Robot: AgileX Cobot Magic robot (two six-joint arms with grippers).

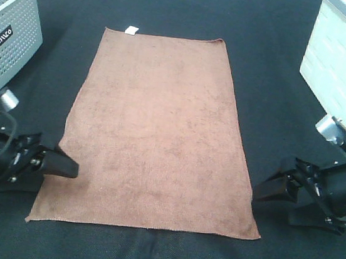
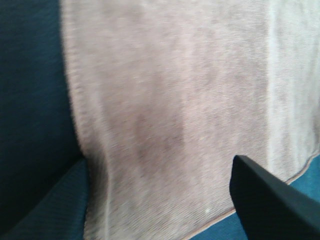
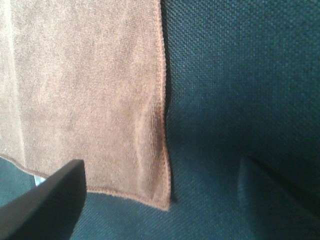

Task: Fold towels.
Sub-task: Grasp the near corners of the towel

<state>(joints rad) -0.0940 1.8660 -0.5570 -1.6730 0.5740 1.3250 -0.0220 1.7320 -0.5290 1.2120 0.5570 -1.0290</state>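
Black tabletop, brown towel flat, white tag seen only overhead, left hand and right hand wide

towel: fuzzy, matt brown cloth
table cover: black woven fabric, matt
basket: grey perforated plastic

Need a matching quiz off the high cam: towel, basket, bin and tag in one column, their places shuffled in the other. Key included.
Things:
1. brown towel
2. grey basket
3. white bin
4. white tag

Places:
A. far right of the high view
B. on the towel's far edge
C. far left of the high view
D. spread flat in the centre, between the two arms

Pairs: 1-D, 2-C, 3-A, 4-B
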